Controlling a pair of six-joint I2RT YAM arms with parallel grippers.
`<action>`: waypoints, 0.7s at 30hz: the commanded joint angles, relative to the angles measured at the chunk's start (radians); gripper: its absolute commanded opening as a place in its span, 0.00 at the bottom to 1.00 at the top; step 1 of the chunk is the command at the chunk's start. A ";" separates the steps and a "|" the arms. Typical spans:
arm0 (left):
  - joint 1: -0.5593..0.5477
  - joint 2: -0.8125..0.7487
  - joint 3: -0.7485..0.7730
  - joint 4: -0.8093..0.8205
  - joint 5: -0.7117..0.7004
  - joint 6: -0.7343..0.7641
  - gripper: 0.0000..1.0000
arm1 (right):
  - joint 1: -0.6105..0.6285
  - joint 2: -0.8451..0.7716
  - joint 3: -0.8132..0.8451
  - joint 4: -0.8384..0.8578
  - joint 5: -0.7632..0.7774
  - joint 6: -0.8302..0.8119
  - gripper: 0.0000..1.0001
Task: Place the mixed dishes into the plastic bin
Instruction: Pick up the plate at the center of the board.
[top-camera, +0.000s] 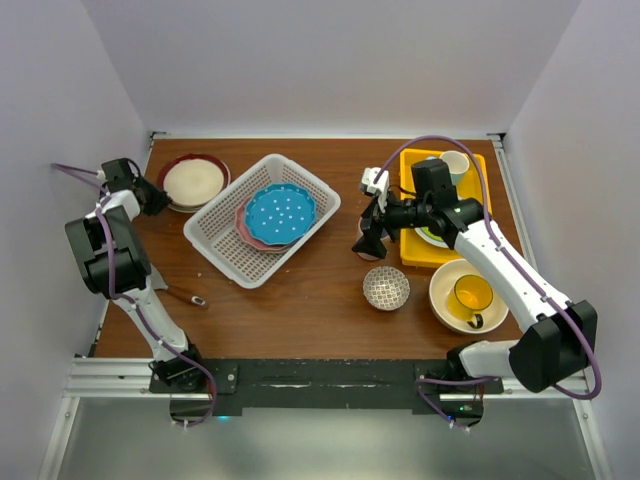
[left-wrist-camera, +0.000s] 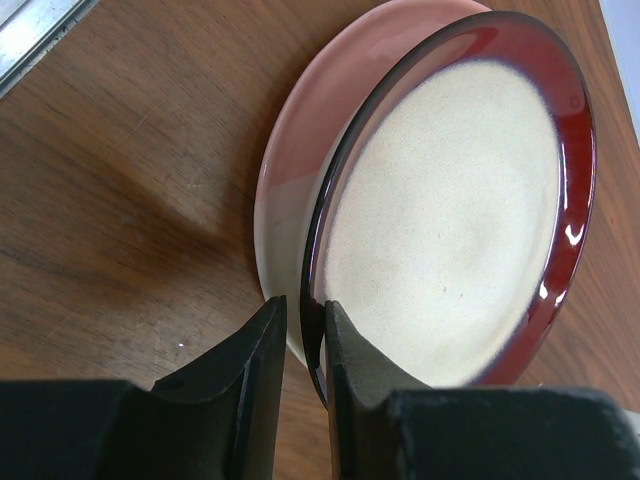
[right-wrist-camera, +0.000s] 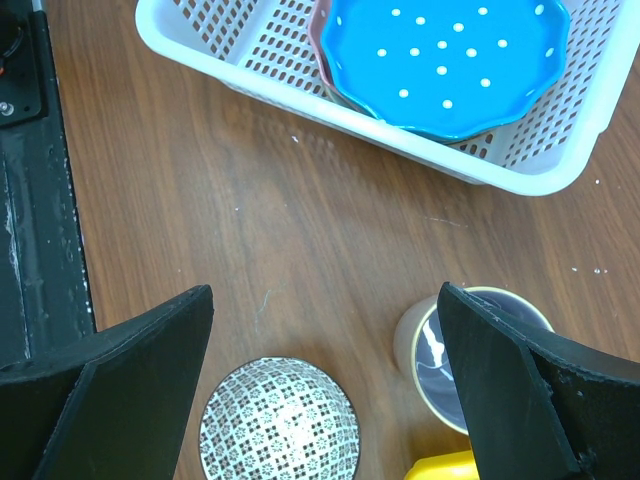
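I've got the left gripper (left-wrist-camera: 303, 312) nipped on the glossy red-rimmed cream plate (left-wrist-camera: 450, 220), upper left; lattice bin (top-camera: 225, 236) holds blue dotted plate (top-camera: 279, 213); right gripper (right-wrist-camera: 325, 300) wide, empty.

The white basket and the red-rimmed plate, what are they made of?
White basket: looks like plastic, matte, molded with rows of holes. Red-rimmed plate: probably glazed ceramic; its rim shows bright glints, the cream middle looks speckled.
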 joint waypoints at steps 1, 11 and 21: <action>0.011 0.013 0.043 0.007 -0.012 0.029 0.27 | -0.008 -0.037 -0.001 0.025 -0.019 -0.012 0.98; 0.009 0.006 0.046 0.001 -0.018 0.034 0.24 | -0.010 -0.040 -0.003 0.026 -0.022 -0.012 0.98; 0.011 -0.008 0.048 0.001 -0.009 0.032 0.04 | -0.013 -0.040 -0.003 0.026 -0.023 -0.012 0.98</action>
